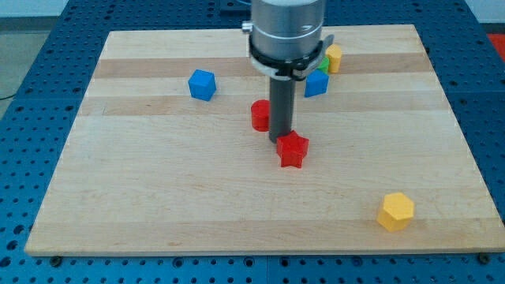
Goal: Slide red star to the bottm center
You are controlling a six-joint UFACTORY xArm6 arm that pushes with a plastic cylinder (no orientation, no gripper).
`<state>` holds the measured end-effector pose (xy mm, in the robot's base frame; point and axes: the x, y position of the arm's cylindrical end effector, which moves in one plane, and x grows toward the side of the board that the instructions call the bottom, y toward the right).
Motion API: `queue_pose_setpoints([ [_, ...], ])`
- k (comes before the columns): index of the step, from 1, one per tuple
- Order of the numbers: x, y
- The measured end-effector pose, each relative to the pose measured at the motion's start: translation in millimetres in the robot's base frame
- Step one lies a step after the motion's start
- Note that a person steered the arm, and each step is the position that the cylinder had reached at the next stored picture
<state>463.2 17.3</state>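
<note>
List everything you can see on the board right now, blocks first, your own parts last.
red star: one, red, board centre, just below my tip
red block: one, red, shape unclear, left of the rod, partly hidden
blue cube: one, blue, upper left of centre
blue block: one, blue, upper right of centre, beside the rod
green block: one, green, mostly hidden near the top
yellow block: one, yellow, near the top edge
yellow hexagon: one, yellow, lower right
board: one, pale wood
my tip: one, dark rod end, at the star's upper edge
</note>
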Motion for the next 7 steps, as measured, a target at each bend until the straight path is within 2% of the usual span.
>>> queue_pose_setpoints([
  [2, 6, 33],
  [7, 63, 37],
])
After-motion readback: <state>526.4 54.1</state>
